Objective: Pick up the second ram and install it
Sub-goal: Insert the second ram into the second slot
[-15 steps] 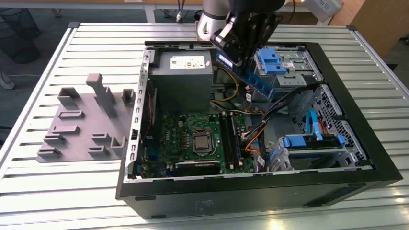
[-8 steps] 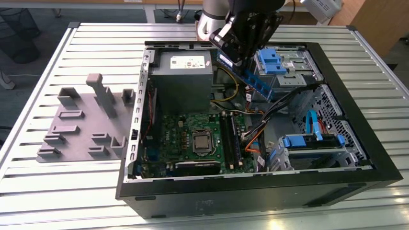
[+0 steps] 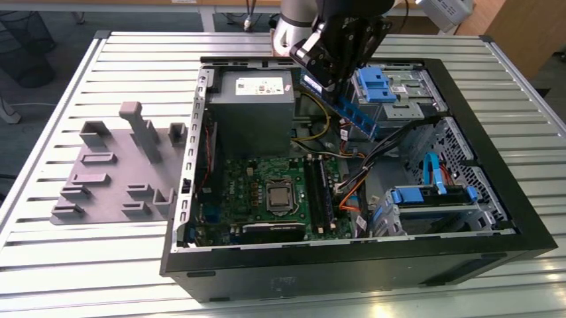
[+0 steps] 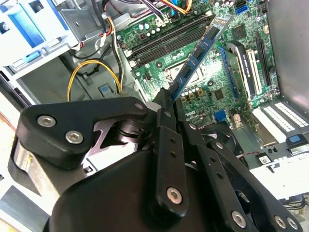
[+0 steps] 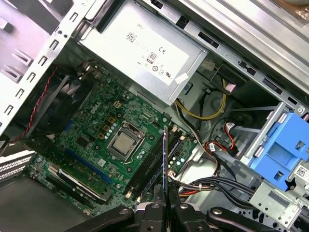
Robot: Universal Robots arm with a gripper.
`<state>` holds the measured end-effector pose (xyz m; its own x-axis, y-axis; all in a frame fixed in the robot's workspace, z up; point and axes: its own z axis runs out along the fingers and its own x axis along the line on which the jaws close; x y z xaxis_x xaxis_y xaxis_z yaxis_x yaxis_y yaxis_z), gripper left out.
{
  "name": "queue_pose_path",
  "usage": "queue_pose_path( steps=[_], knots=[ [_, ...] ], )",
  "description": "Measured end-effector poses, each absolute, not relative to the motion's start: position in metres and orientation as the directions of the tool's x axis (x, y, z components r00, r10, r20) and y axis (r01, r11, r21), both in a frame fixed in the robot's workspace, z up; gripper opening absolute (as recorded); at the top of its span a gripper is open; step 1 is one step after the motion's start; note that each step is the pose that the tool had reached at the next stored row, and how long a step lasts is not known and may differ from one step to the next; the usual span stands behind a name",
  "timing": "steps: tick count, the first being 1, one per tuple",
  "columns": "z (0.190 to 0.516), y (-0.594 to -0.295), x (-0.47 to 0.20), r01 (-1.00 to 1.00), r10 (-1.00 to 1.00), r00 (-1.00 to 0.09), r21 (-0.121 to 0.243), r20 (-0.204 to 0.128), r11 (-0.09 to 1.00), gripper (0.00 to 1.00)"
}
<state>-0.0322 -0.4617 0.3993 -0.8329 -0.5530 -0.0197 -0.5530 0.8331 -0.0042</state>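
The tool is clamped on the second ram, holding it in the air above the open computer case, in the upper centre of the exterior view. The stick hangs tilted from the tool, its free end pointing down toward the case interior, clear of the motherboard.

In the second wrist view the second ram runs diagonally from the black fingers toward the long black memory slots, without touching them. In the first wrist view it appears edge-on as a thin dark strip above the slots, beside the processor socket.

The grey fixture lies on the slatted worktop at the exterior view's left.
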Motion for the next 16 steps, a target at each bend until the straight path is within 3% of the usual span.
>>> queue_pose_path(
  steps=[16],
  knots=[
    [0.3992,-0.4617,-0.0322,-0.495,-0.495,-0.868,-0.004,-0.02,0.869,0.14]
  ],
)
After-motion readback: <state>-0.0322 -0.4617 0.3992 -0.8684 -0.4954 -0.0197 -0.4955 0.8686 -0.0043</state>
